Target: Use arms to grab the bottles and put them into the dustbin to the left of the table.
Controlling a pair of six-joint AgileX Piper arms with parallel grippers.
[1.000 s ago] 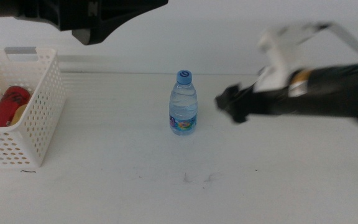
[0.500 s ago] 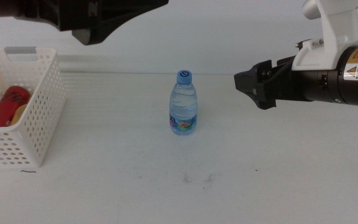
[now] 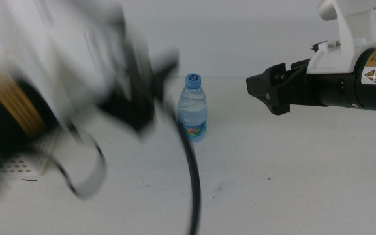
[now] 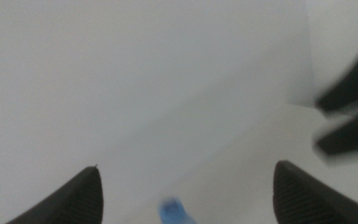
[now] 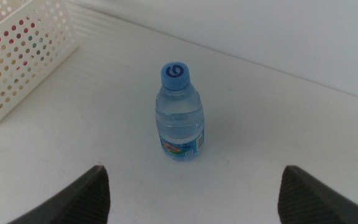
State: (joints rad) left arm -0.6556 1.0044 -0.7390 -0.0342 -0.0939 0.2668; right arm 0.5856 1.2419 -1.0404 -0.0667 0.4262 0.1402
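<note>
While middle view blurs, dustbin (image 5: 23, 56) shows beside bottle (image 5: 179, 115).

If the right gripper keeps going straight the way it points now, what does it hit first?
Probably the water bottle: it stands upright between the right gripper's open jaws in the wrist view. Height is unclear; the gripper may pass over the cap.

Clear water bottle (image 3: 192, 108) with blue cap, upright near the table's (image 3: 292, 176) far edge, midway along it. White perforated dustbin (image 5: 18, 53) at the left edge, well apart from the bottle.
</note>
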